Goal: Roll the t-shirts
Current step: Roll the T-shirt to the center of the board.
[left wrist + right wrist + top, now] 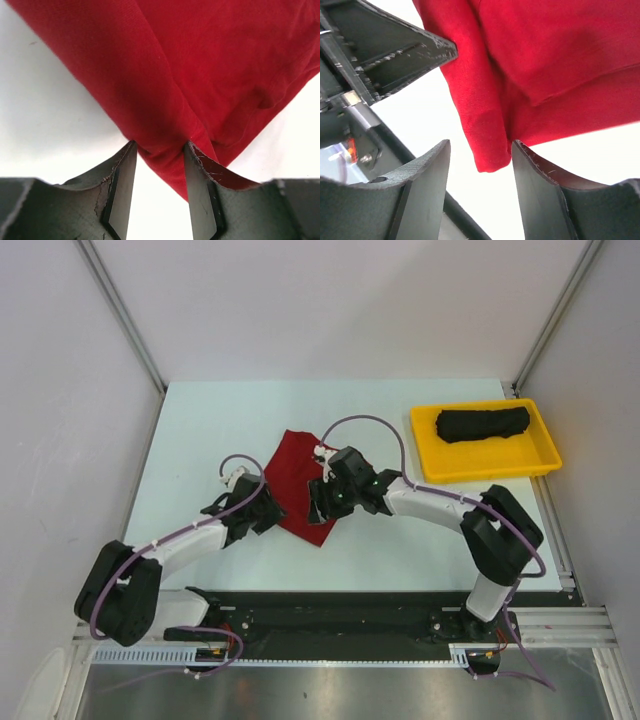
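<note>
The deep red t-shirt (296,478) lies folded into a narrow shape at the table's middle, its near corner pointing toward the arms. My left gripper (264,514) sits at its near left edge, open, with a fold of the red cloth (200,70) between the fingertips (160,146). My right gripper (323,506) sits at the near corner, open, with the cloth's tip (487,150) below its fingers (481,146), not touching them. The black t-shirt (482,424) lies rolled up in the yellow tray (530,462).
The yellow tray stands at the back right of the white table (200,430). The left gripper's finger (395,55) shows close by in the right wrist view. The black base rail (330,615) runs along the near edge.
</note>
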`<state>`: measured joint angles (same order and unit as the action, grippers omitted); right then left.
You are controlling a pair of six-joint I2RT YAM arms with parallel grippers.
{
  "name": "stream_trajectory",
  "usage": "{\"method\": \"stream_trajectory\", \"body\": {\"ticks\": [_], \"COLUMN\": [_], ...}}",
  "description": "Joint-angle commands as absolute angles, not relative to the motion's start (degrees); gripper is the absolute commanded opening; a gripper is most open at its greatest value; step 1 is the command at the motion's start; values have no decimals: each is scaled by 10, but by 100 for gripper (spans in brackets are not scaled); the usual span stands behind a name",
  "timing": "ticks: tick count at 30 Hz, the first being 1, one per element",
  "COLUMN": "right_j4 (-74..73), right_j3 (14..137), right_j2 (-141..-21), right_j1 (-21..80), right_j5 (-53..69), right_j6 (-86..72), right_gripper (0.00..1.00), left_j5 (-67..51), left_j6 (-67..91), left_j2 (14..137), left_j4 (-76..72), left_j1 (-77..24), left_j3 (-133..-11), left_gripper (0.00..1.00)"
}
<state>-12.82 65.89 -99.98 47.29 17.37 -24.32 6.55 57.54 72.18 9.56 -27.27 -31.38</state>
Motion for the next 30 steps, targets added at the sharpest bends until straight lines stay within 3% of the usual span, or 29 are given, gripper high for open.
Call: {"method": "stream_trajectory", "body": {"ticks": [1, 13, 25, 30], "right_j4": [-151, -106, -87, -80], "right_j3": [659, 659, 659, 659], "right_j2": [-943, -987, -1059, -1075], "right_j1": [504, 615, 637, 635], "right_j5": [41, -132, -178, -172], "right_j6": [-184, -12, 32, 51], "right_gripper": [57, 59, 63, 62], "left_j5": [61, 38, 18, 5], "left_j6": [556, 558, 562, 555], "left_j2": [758, 857, 873, 822], "left_j4": [94, 121, 135, 135], "left_j1": [-275, -276, -263, -226], "left_j3": [-355, -445, -471, -450], "left_gripper": [48, 50, 55, 59]}}
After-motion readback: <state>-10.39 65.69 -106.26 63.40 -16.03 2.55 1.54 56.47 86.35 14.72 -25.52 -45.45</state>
